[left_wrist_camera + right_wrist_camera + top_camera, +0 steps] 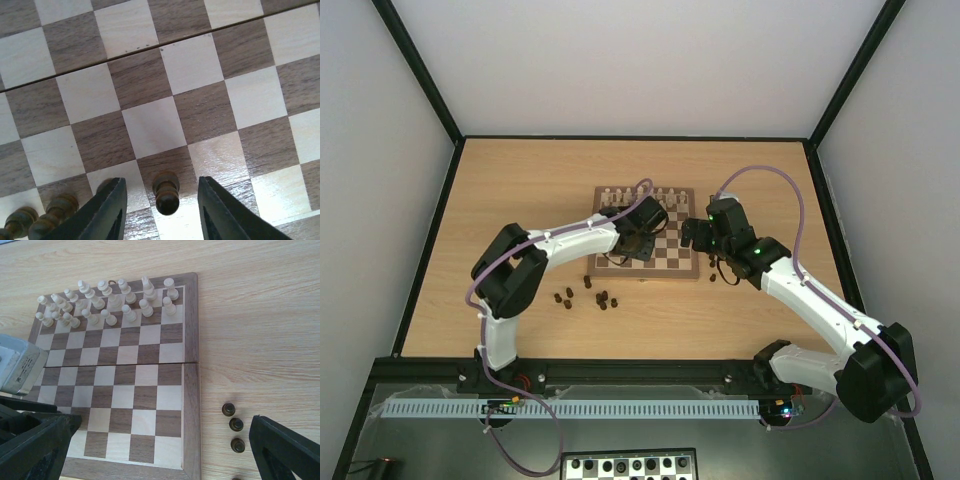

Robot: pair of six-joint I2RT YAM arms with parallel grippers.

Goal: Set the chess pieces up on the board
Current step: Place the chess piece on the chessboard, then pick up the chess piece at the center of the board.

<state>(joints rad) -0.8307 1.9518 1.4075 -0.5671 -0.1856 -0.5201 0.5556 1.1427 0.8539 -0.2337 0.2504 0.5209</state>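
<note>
Two arms reach over the table to the board. The left arm bends at a raised elbow and stretches to the right, with the left gripper above the near left part of the board. The right arm comes slanting from the right, and the right gripper hangs at the right edge of the board. Loose dark pieces lie on the table in front of the board.

From the left wrist, the fingers point down at the board, partly open. A dark pawn stands between them with a gap on each side, so nothing is gripped. More dark pieces stand near it on the left.

From the right wrist, the jaws are spread wide and empty. Cream pieces fill the two far rows. Four dark pieces lie on the table, right of the board.
</note>
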